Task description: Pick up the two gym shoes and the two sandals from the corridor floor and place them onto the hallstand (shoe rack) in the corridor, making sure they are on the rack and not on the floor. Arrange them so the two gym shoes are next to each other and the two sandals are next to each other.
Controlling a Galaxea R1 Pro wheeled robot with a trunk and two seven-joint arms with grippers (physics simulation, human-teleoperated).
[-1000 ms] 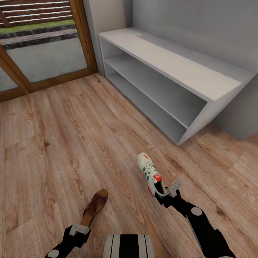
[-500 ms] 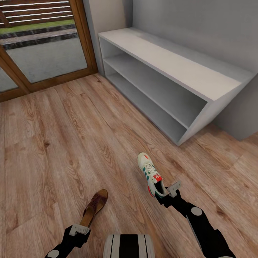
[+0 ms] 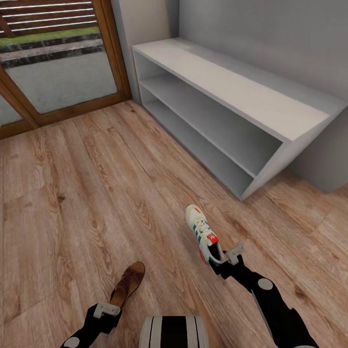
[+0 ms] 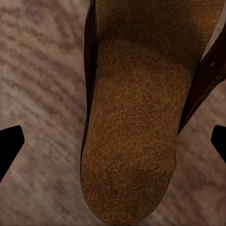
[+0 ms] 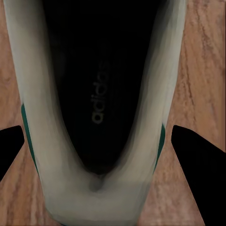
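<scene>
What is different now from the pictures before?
Only the camera moved a little: the pale grey two-tier shoe rack and the wood-plank floor slid slightly in the picture. The white lace-up sneaker at the right gripper kept its place, but the dark-brown leather sandal at the left gripper slid slightly down the picture.

wood-framed glass door point(image 3: 58, 63), grey wall point(image 3: 261, 43)

Floor point(image 3: 87, 193): light wood-grain planks, running from the glass door at 11 o'clock to the rack point(image 3: 251, 104) at 1–2 o'clock. Rack stands on the floor against the grey wall: pale grey, top board plus two open tiers, slanted end panel. Sneaker point(image 3: 203, 234) at 5 o'clock and sandal point(image 3: 126, 285) at 7 o'clock; can't tell if either touches the floor.
</scene>
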